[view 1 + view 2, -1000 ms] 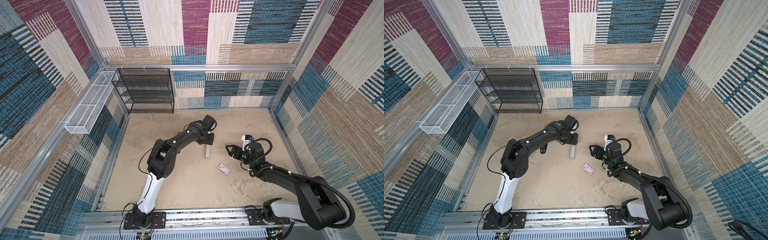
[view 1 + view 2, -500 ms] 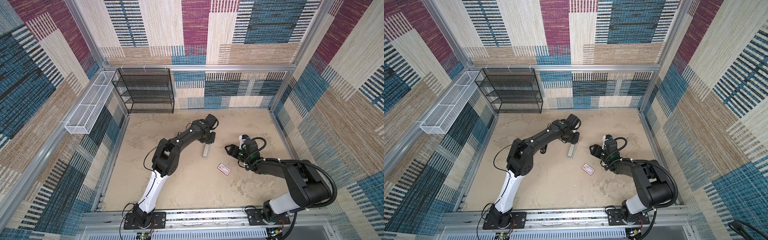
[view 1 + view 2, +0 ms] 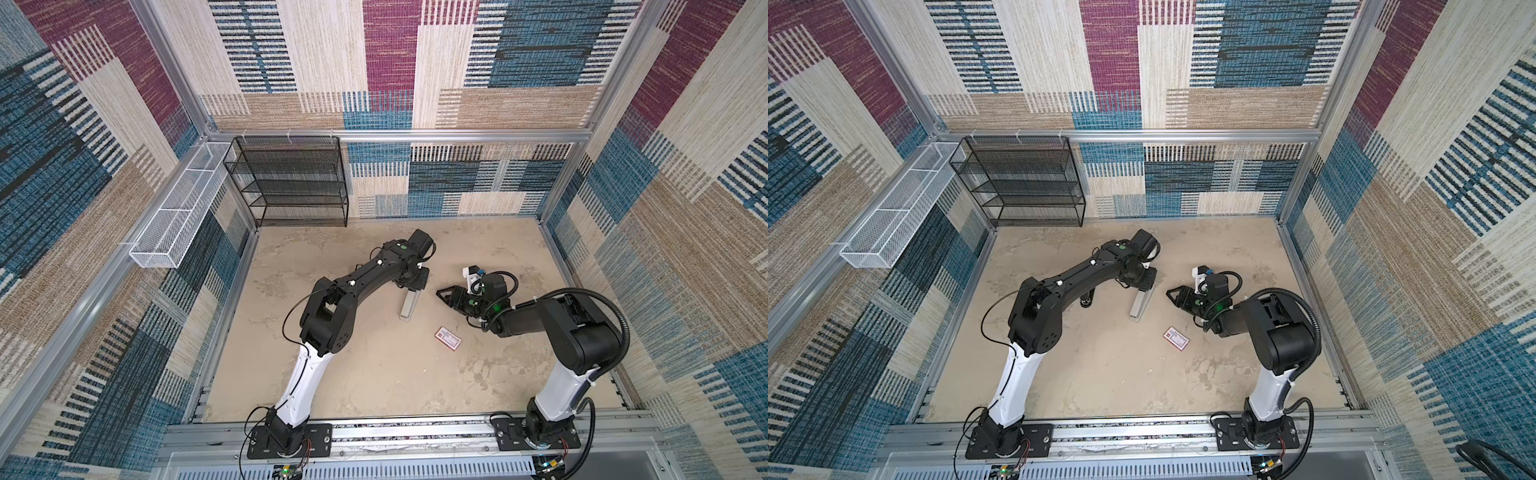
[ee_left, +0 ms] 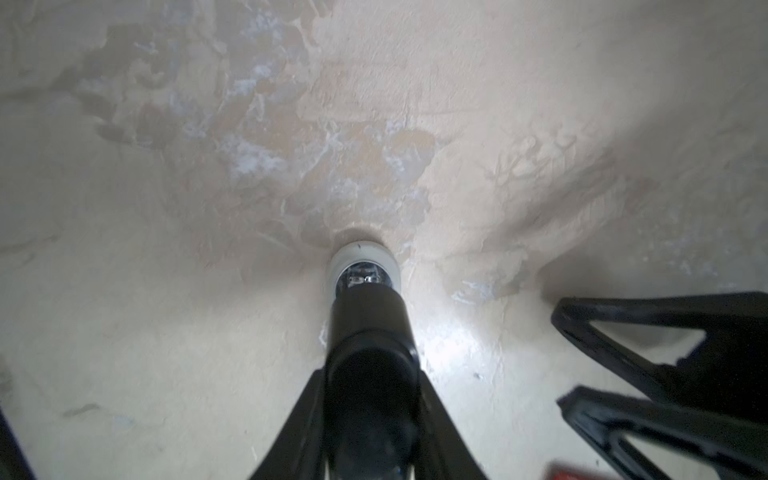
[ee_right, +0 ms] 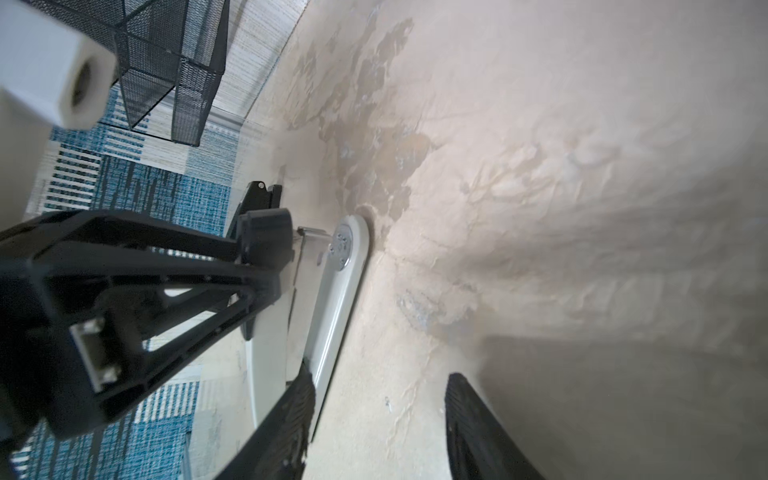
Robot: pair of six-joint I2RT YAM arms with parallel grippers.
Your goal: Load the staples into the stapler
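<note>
The stapler (image 3: 409, 303) (image 3: 1139, 306), long and light grey with a black top, lies on the beige floor. My left gripper (image 3: 415, 281) (image 3: 1145, 279) is shut on its far end; in the left wrist view the black top fills the gap between the jaws (image 4: 370, 374). My right gripper (image 3: 441, 293) (image 3: 1170, 293) hovers open just right of the stapler with nothing between its fingers (image 5: 461, 415). The right wrist view shows the stapler (image 5: 332, 299) beside one finger. The staples, a small white box with a red mark (image 3: 448, 338) (image 3: 1176, 339), lie flat in front of the stapler.
A black mesh shelf (image 3: 291, 183) stands against the back wall at left. A white wire basket (image 3: 178, 208) hangs on the left wall. Patterned walls enclose the floor on three sides, and a metal rail (image 3: 415, 434) runs along the front.
My left gripper has closed on the stapler's far end, and the stapler has tilted slightly. The right gripper has narrowed and moved a little left toward the stapler.
</note>
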